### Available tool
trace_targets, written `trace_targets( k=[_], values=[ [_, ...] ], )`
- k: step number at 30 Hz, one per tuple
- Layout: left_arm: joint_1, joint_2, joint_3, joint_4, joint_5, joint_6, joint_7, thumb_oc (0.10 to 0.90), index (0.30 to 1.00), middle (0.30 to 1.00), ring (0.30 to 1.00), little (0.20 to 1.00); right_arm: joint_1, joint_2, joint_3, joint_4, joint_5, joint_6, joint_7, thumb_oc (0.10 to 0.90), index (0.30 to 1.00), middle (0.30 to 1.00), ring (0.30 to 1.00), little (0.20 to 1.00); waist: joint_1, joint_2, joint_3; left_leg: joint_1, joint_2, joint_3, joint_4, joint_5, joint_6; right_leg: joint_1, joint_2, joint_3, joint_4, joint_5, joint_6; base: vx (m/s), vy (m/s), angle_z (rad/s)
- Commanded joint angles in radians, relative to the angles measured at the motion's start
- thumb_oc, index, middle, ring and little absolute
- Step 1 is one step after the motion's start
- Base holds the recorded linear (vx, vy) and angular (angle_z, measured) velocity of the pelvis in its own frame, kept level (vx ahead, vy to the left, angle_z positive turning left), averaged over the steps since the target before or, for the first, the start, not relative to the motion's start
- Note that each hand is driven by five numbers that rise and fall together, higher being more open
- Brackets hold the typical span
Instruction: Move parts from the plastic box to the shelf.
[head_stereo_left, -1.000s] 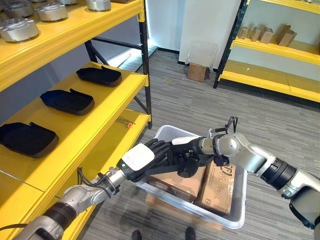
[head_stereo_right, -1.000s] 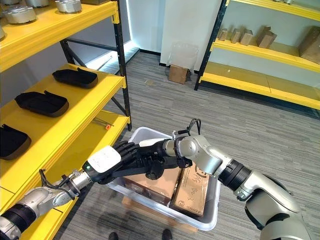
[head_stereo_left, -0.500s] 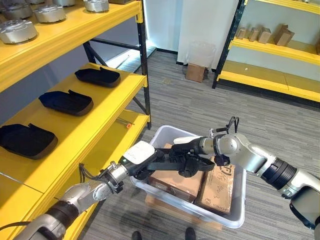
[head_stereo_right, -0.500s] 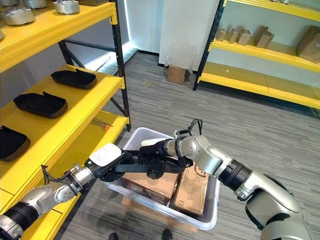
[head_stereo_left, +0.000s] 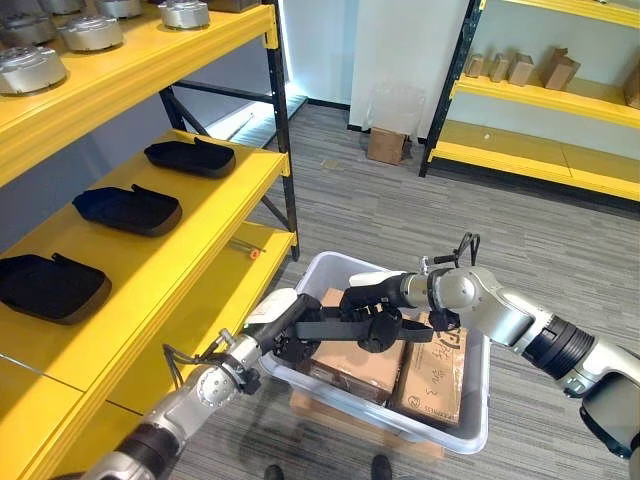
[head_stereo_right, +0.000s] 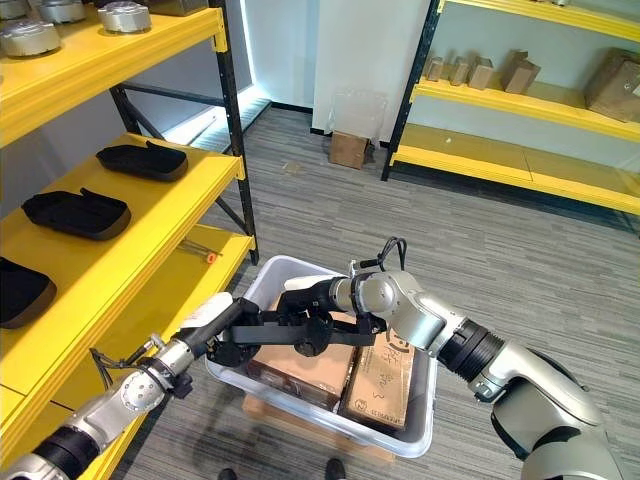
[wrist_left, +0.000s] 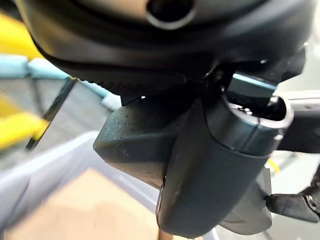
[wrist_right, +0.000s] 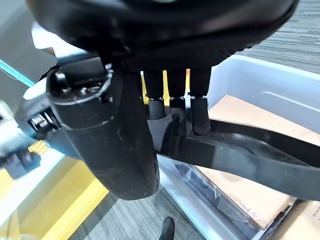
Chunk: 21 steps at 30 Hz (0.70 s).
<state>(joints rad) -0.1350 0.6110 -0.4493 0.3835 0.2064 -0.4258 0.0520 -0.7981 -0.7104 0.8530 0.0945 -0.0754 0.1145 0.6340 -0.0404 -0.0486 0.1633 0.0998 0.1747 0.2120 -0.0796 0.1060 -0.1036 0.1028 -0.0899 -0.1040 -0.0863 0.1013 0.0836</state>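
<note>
Risk of a fumble first: one flat black part (head_stereo_left: 350, 328) carried between two hands over the white plastic box (head_stereo_left: 470, 420), so any mismatch in pull between the arms could twist it loose and drop it back onto the cardboard boxes (head_stereo_left: 360, 365) inside. Could also catch an edge on the box wall near the left hand, or clip the yellow shelf (head_stereo_left: 180, 260) lip on the way across, since the part sits lower than the middle tier. Black parts (head_stereo_left: 128, 208) already lined up on that tier, leaving limited room and a chance of nudging one on placement. Left hand (head_stereo_left: 285, 335) reaching in from the lower left across the box rim, forearm low beside the shelf edge, fingers curled around the near end of the part as far as can be judged; left wrist view too close to settle more. Right hand (head_stereo_right: 310, 305) stretched in from the right with the arm bent at the elbow, fingers (wrist_right: 200, 117) curled down over the part's upper edge and thumb beneath, gripping it. Part held above the cardboard boxes, tipped steeply up on its edge, not yet clear of the box. Metal round parts (head_stereo_left: 30, 68) resting on the top tier, well apart from the action.
</note>
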Motion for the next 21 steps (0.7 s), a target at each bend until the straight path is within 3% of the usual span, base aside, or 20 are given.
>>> trace_targets(
  k=[1,2,3,7,13,16,18,21],
  values=[
    [-0.138,-0.08,-0.06,-0.029,-0.064,-0.083,0.013,0.4,0.3,0.3,0.3,0.3,-0.124,0.168,-0.127,-0.068,0.19,-0.092,-0.218,0.4,0.3,0.3,0.3,0.3,0.029,0.0,-0.058,0.052,0.059,-0.005,-0.008,-0.066,-0.032,0.019,-0.075,-0.054,0.01,-0.031,0.092,0.0,0.0,0.0],
    [-0.132,-0.082,-0.058,-0.028,-0.061,-0.085,0.019,0.4,0.3,0.3,0.3,0.3,-0.116,0.169,-0.136,-0.073,0.197,-0.088,-0.228,0.584,0.558,0.558,0.558,0.558,0.028,0.001,-0.058,0.053,0.059,-0.004,-0.008,-0.066,-0.032,0.019,-0.076,-0.054,0.01,-0.03,0.091,0.0,0.0,0.0],
    [-0.122,-0.087,-0.049,-0.03,-0.061,-0.079,0.032,0.4,0.3,0.3,0.3,0.3,-0.096,0.175,-0.166,-0.08,0.236,-0.083,-0.275,0.9,1.0,1.0,1.0,1.0,0.026,0.002,-0.056,0.053,0.059,-0.004,-0.008,-0.066,-0.033,0.019,-0.076,-0.053,0.01,-0.029,0.091,0.0,0.0,0.0],
    [-0.097,-0.094,-0.012,-0.046,-0.085,-0.047,0.045,0.4,0.3,0.3,0.3,0.3,-0.026,0.212,-0.255,-0.092,0.334,-0.036,-0.294,0.9,1.0,1.0,1.0,1.0,0.02,0.007,-0.053,0.058,0.058,-0.005,-0.008,-0.067,-0.032,0.022,-0.076,-0.049,0.008,-0.029,0.091,0.0,0.0,0.0],
    [-0.05,-0.105,0.057,-0.049,-0.22,0.014,-0.008,0.4,0.3,0.3,0.3,0.3,0.112,0.219,-0.375,-0.154,0.437,-0.06,-0.348,0.9,1.0,1.0,1.0,1.0,0.01,0.012,-0.05,0.062,0.058,-0.003,-0.008,-0.067,-0.03,0.022,-0.078,-0.049,0.007,-0.025,0.091,0.0,0.0,0.0],
    [-0.009,-0.119,0.099,-0.05,-0.255,0.019,-0.031,0.4,0.3,0.3,0.3,0.3,0.167,0.198,-0.448,-0.262,0.482,-0.004,-0.372,0.9,1.0,1.0,1.0,1.0,0.002,0.014,-0.046,0.065,0.058,0.004,-0.008,-0.067,-0.029,0.021,-0.079,-0.048,0.005,-0.022,0.091,0.0,0.0,0.0],
    [0.03,-0.129,0.128,-0.043,-0.258,0.008,-0.026,0.4,0.3,0.3,0.3,0.3,0.208,0.18,-0.521,-0.365,0.608,0.022,-0.443,0.9,1.0,1.0,1.0,1.0,-0.008,0.012,-0.047,0.068,0.06,0.015,-0.008,-0.069,-0.03,0.02,-0.08,-0.046,0.002,-0.019,0.092,0.0,0.0,0.0],
    [0.053,-0.129,0.143,-0.044,-0.245,-0.003,-0.018,0.4,0.3,0.3,0.3,0.3,0.239,0.178,-0.59,-0.411,0.74,-0.022,-0.52,0.9,1.0,1.0,1.0,1.0,-0.017,0.011,-0.05,0.07,0.061,0.022,-0.008,-0.069,-0.031,0.019,-0.079,-0.041,0.0,-0.017,0.092,0.0,0.0,0.0]
  ],
)
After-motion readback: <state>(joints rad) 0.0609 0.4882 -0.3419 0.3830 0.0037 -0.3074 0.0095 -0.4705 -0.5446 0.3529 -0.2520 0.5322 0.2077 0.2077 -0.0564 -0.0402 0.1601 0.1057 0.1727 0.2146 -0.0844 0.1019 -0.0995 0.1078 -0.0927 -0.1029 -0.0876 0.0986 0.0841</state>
